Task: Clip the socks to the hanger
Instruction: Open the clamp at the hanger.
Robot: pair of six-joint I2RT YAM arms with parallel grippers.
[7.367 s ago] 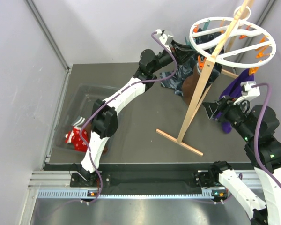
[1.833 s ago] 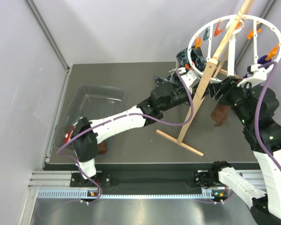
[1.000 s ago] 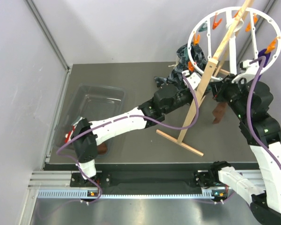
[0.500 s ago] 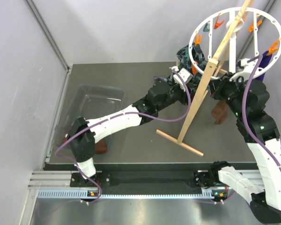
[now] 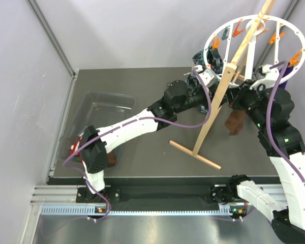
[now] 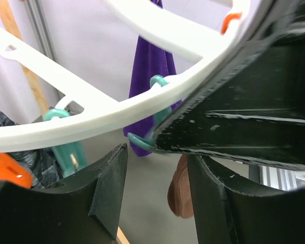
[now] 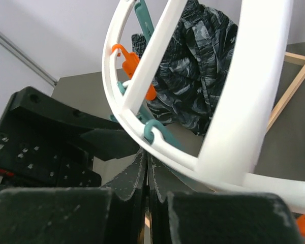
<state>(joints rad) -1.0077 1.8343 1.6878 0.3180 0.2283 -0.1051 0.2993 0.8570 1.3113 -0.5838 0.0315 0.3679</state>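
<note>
The hanger point(image 5: 277, 48) is a white ring tilted on a slanted wooden pole point(image 5: 213, 117), with orange and teal clips round it. My right gripper point(image 5: 233, 99) point(image 7: 146, 155) is shut just under the rim point(image 7: 244, 101), beside a teal clip point(image 7: 155, 133). The brown sock point(image 5: 236, 122) point(image 6: 180, 188) hangs straight down from the ring. My left gripper point(image 5: 217, 96) point(image 6: 156, 168) stands open under the rim point(image 6: 91, 122), with nothing between its fingers. Red patterned socks point(image 5: 75, 148) lie at the far left.
A clear plastic bin point(image 5: 107, 101) sits at the left, with the red socks at its near end. A dark patterned cloth point(image 7: 203, 76) and a purple sock point(image 6: 150, 66) hang from the ring. The stand's wooden foot point(image 5: 194, 154) crosses the table's middle.
My left gripper's jaws have spread apart and its wrist has shifted slightly under the ring. The ring has rocked a little. My right gripper has shut, with the brown sock hanging from the ring behind it.
</note>
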